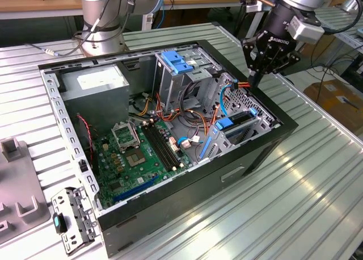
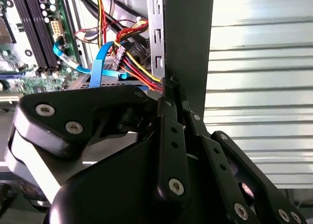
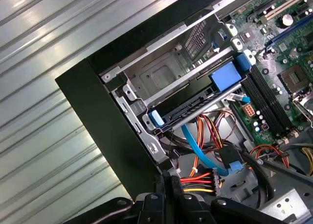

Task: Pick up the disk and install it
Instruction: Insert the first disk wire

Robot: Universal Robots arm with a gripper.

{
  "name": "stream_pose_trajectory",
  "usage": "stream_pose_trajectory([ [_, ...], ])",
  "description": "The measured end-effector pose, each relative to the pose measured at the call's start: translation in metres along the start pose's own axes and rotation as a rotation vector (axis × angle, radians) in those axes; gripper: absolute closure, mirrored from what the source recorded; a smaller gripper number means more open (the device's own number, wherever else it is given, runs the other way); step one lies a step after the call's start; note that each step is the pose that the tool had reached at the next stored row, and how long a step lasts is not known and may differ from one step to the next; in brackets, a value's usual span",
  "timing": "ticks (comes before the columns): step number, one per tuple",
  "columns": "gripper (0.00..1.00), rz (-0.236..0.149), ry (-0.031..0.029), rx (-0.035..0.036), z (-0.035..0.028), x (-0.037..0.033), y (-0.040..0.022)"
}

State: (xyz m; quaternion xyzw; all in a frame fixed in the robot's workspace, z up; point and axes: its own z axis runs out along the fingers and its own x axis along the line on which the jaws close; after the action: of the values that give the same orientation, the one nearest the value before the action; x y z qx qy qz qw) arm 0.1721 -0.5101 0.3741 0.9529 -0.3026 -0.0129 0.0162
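- Nearly shut: claw, fingers close together in the exterior view and both wrist views, wires most likely gripped between them.
- Hanging over one edge of an open black computer case, tips pointing down inside its wall.
- Right at the claw's tips: a bundle of red, yellow and orange wires; most likely gripped.
- Below the claw and a little ahead of it: the disk, lying flat in a slot of the metal drive cage, blue handle turned toward the inside of the case, apart from the claw.
- Between claw and disk: a flat blue cable.
- Farther from the claw: a green circuit board on the case floor.
- Under the case: a ribbed metal desk.
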Motion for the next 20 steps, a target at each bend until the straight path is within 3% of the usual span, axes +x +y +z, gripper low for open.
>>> stream_pose_trajectory([
  [4,0.84,0.026,-0.0010,0.0004,0.0001,-0.0023,0.0017],
  [13,0.84,0.039,-0.0015,0.0005,0.0003,-0.0035,0.0025],
  [20,0.84,0.089,-0.0036,0.0014,0.0006,-0.0062,0.0044],
])
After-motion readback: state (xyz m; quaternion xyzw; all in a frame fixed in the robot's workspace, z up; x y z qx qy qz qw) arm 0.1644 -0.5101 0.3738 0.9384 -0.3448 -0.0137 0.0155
